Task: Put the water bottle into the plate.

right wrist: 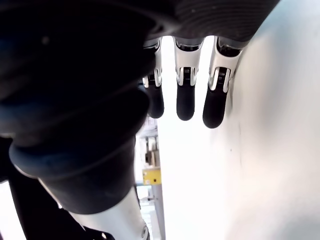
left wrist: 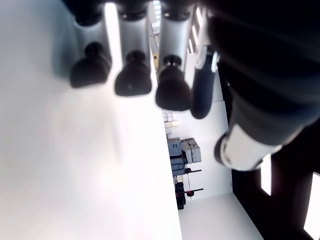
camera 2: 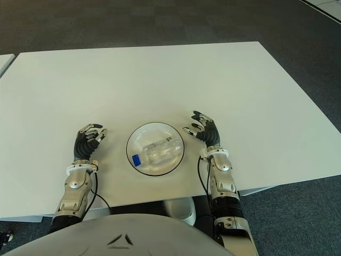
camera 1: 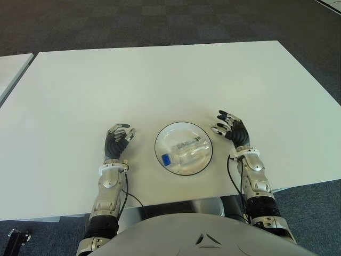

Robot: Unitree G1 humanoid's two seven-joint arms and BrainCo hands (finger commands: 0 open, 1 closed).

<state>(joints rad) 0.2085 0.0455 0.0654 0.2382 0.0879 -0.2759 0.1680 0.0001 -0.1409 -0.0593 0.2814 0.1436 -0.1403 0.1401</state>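
**One bottle is lying in the plate, and both hands are empty**

The water bottle [camera 1: 186, 150] lies on its side inside the white plate [camera 1: 169, 134]. Its blue cap [camera 1: 166, 159] points to the near left. It lies flat because a tipped bottle fits in the shallow dish and cannot fall over. The plate sits on the white table [camera 1: 160, 80], near the robot's edge, right between the two hands.

The right hand [camera 1: 233, 129] is just beside the plate's right rim. Its fingers [right wrist: 184, 102] are stretched out and loose, and they hold nothing. It looks like a hand that has let go and has no more to carry.

The left hand [camera 1: 117, 140] is on the left of the plate, a little way off. Its fingers [left wrist: 134, 80] are bent a bit but hold nothing too.

I think the job looks done, since the bottle is in the plate and no hand is touching it.
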